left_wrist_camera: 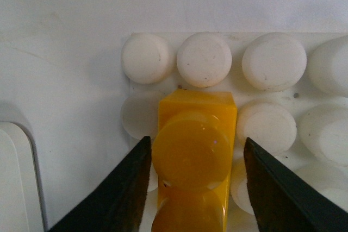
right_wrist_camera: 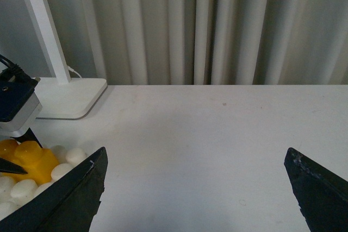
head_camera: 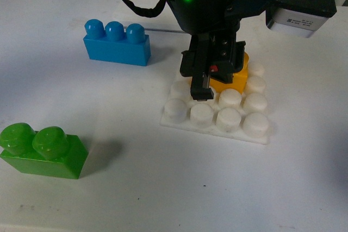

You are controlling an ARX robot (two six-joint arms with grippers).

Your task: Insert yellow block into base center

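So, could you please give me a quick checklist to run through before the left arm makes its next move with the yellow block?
1. Yellow block sits over the base, among its inner studs: ok.
2. Block fully pressed down: cannot tell.
3. Left hand fingers flank the block: ok; a gap shows on both sides, so the hand looks open.
4. Right hand open and holding nothing: ok.
5. Blue brick and green brick lie off the base: ok.
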